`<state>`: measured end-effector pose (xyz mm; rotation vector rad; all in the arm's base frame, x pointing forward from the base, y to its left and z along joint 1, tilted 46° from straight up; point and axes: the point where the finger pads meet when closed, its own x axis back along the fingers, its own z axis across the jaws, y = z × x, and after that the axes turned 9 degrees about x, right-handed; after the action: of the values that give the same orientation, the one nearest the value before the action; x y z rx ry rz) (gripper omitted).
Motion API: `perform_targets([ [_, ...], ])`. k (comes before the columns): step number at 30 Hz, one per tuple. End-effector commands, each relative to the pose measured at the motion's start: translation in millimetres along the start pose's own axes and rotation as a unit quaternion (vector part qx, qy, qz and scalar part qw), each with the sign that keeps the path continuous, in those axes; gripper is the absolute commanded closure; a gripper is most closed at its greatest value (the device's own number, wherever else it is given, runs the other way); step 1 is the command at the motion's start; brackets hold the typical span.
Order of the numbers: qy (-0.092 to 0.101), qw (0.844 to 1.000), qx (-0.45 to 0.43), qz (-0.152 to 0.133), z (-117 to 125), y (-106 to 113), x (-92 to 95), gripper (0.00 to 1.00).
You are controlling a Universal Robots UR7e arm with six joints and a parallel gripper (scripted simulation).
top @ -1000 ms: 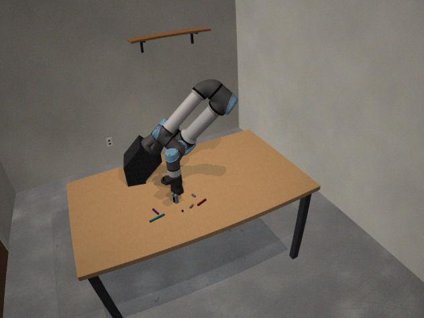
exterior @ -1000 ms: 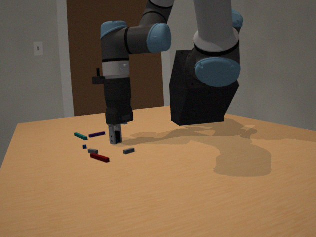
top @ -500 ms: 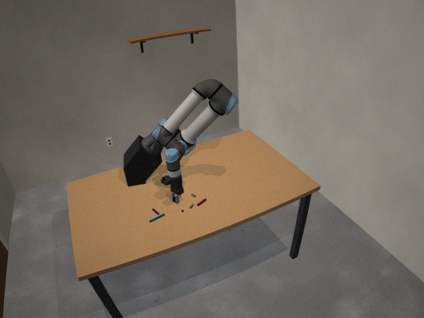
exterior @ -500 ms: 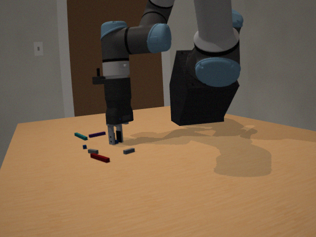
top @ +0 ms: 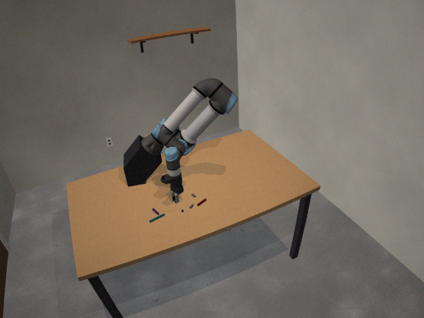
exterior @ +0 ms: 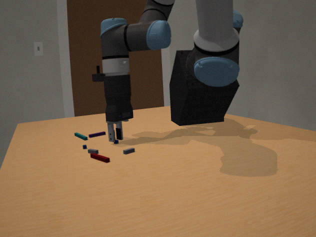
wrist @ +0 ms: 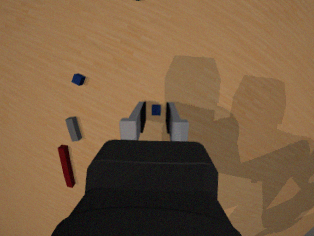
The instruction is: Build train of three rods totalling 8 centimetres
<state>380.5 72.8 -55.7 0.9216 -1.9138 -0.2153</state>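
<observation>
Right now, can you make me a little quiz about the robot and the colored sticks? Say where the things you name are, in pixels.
1. True or false: the gripper (top: 174,202) (exterior: 115,140) (wrist: 155,111) is squeezing the red stick (top: 201,202) (exterior: 100,157) (wrist: 66,166).
2. How many gray sticks lie on the table (top: 239,205) (exterior: 178,204) (wrist: 115,30)?
3. Which is longer: A) the purple stick (top: 155,211) (exterior: 97,134), or B) the turquoise stick (top: 157,218) (exterior: 80,136)?

Key: 1 false; 2 two; 3 B.
</observation>
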Motion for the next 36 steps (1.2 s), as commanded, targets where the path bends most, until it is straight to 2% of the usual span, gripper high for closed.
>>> perform_targets([
  [1, 0.000, 1.000, 0.000, 0.001, 0, 0, 5.7, 0.46],
  [16, 0.000, 1.000, 0.000, 0.001, 0, 0, 54.1, 0.46],
  [18, 0.000, 1.000, 0.000, 0.001, 0, 0, 54.1, 0.46],
  [28, 0.000, 1.000, 0.000, 0.001, 0, 0, 78.5, 0.46],
  [36, 0.000, 1.000, 0.000, 0.001, 0, 0, 82.2, 0.46],
])
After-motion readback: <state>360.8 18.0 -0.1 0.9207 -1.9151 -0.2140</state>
